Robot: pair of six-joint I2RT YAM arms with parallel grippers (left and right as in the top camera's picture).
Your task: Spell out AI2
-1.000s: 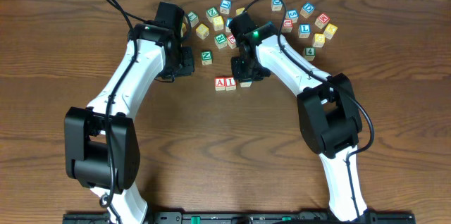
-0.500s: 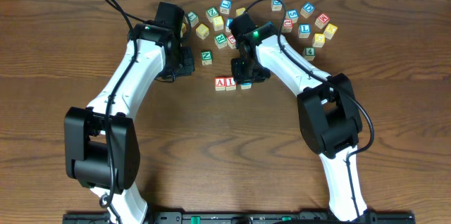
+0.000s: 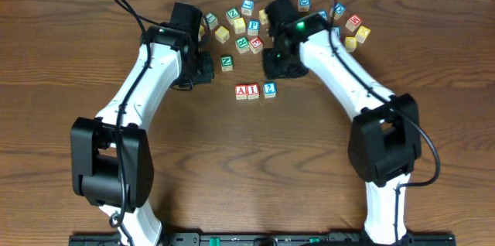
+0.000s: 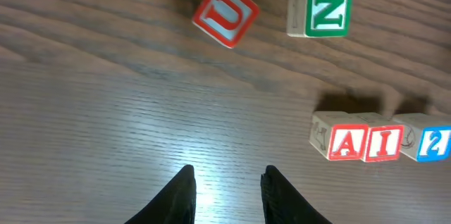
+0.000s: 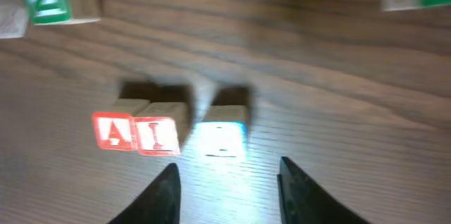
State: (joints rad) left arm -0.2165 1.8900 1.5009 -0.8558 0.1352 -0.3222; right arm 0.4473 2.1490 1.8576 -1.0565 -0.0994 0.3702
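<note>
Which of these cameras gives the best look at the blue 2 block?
The left wrist view: the blue 2 block sits large, its digit sharp, though at the frame's edge. Overhead shows it whole but tiny; the right wrist view blurs its face white.

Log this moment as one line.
A block, I block, 2 block: in row | left gripper: open, empty | right gripper: open, empty

A green N block (image 4: 320,13) and a red U block (image 4: 225,13) lie apart on the wooden table (image 4: 106,111).
</note>
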